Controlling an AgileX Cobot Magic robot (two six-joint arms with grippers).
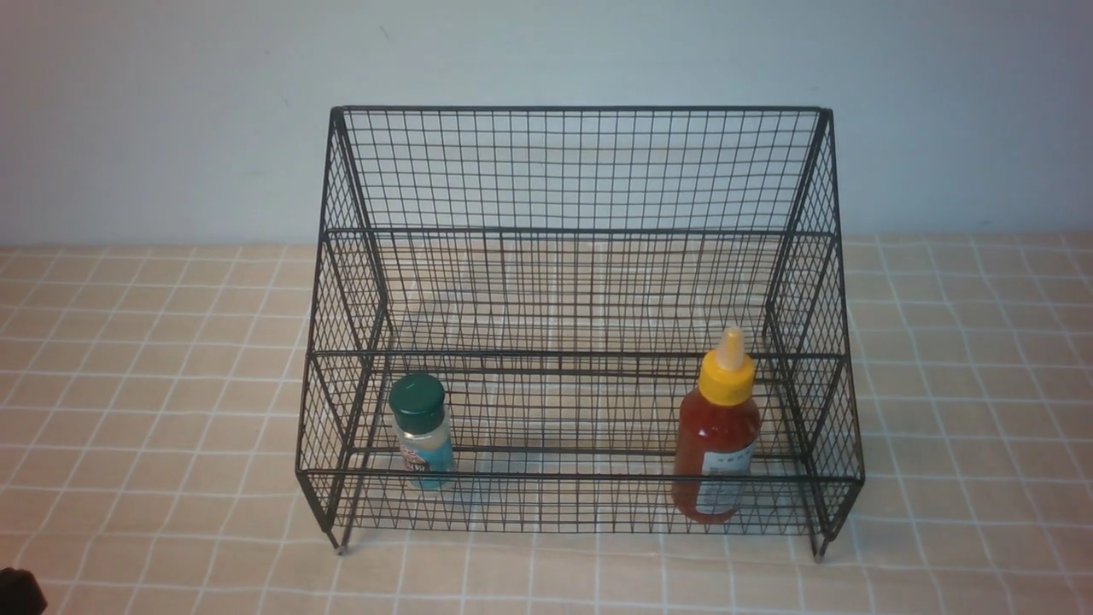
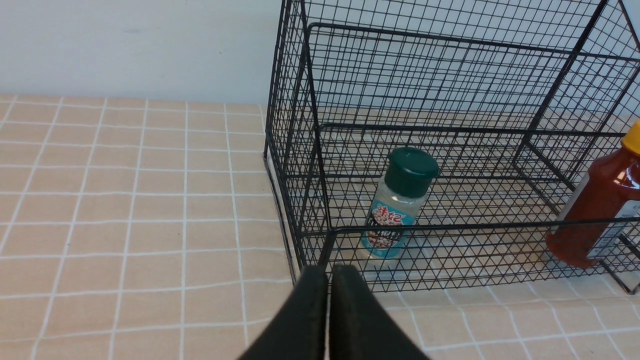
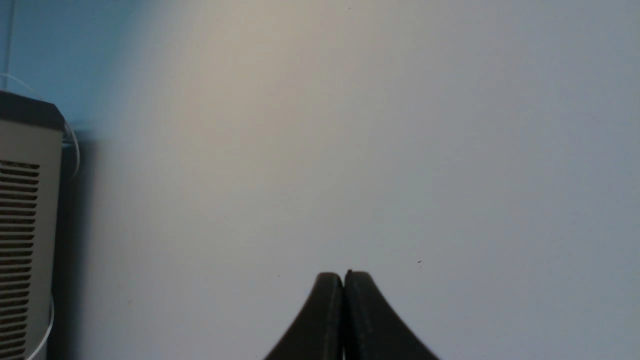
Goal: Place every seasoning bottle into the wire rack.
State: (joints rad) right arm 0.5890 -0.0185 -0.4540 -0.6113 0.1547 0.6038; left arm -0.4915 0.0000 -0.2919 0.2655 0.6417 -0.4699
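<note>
1. Tabletop (image 1: 154, 384): beige with white grid lines, set against a pale wall (image 1: 171, 111).
2. Left fingers (image 2: 312, 300): black, pressed together, holding nothing. They show only in the left wrist view, pointed toward the front left corner of the wire rack (image 1: 572, 108). The front view shows just a dark scrap at its lower left corner, too little to identify.
3. Wire rack: black mesh, tiered, tall back, sloping sides, short feet, standing mid-tabletop.
4. Shaker (image 1: 421, 431): clear, dark green cap, teal label. It stands upright at the left end of the rack's lowest tier. Its label print reads only in the left wrist view.
5. Sauce bottle (image 1: 717, 436): red-brown, yellow nozzle cap, white label. It stands upright at the right end of the same tier, well apart from the shaker.
6. Right fingers (image 3: 325, 310): black, closed tight, holding nothing. They are seen only in the right wrist view, which shows bare wall and a grey vented box (image 3: 22, 225), with no rack and no bottles.
</note>
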